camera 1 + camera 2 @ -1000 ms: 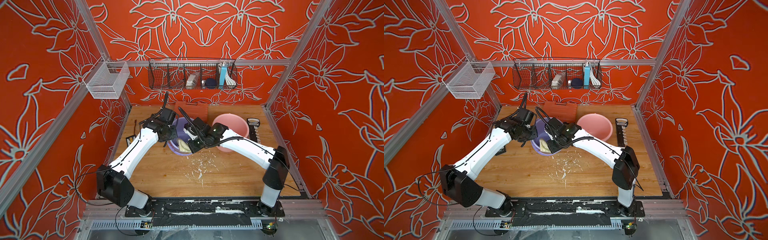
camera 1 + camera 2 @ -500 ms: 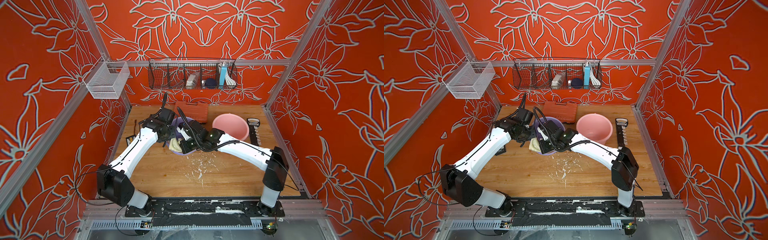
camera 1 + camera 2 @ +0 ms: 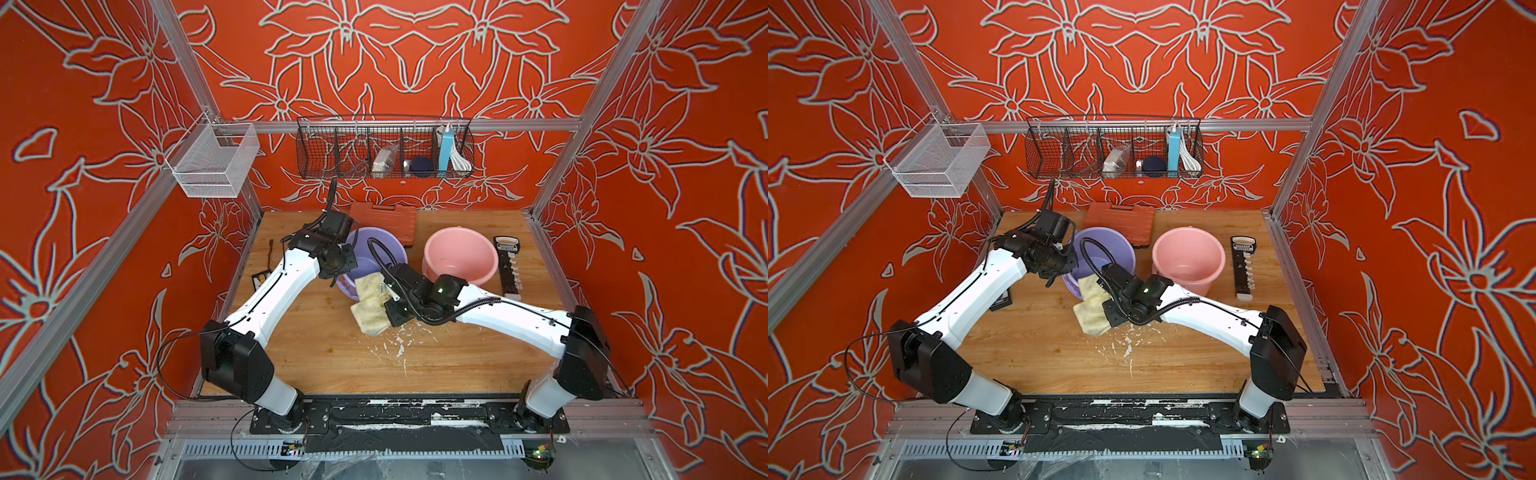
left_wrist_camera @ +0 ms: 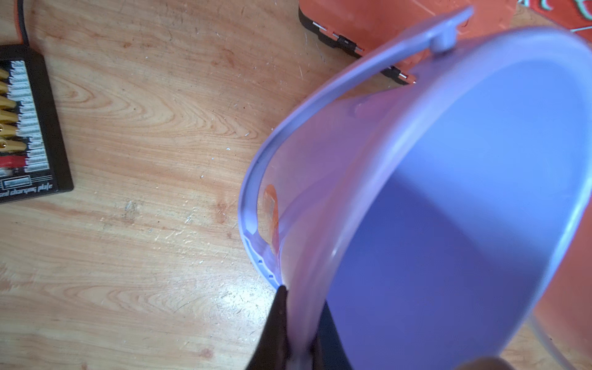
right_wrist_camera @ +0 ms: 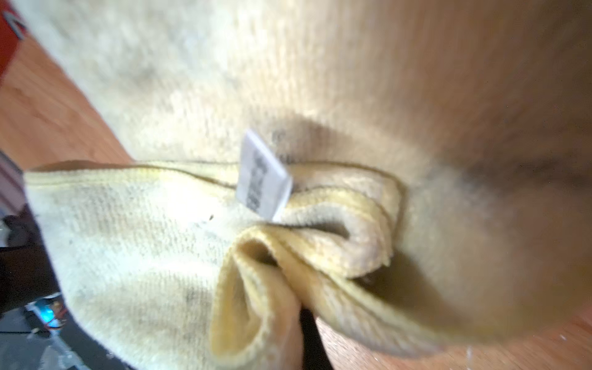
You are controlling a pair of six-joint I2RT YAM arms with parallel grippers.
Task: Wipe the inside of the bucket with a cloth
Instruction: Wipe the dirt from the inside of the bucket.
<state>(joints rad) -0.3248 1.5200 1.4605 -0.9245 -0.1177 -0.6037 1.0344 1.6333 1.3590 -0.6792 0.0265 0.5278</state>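
Wooden table [image 3: 457, 353] carries everything I note here. The lavender plastic bucket [image 3: 368, 257] stands toward the back, left of centre. An upright pink plastic bucket [image 3: 459, 255] is near it on the right, and the two are apart.

The cream-beige stained cloth [image 3: 370, 309] hangs in front of the lavender bucket. Its far end overlaps the near rim, and I cannot tell whether it reaches inside. The rest hangs above the table.

The left gripper [image 4: 301, 323] is pinched tight on the lavender bucket's wall at the rim, with one finger inside and one outside. The right gripper [image 5: 307, 330] is clamped on a bunched fold of the cloth, close to its small white tag [image 5: 264, 179].
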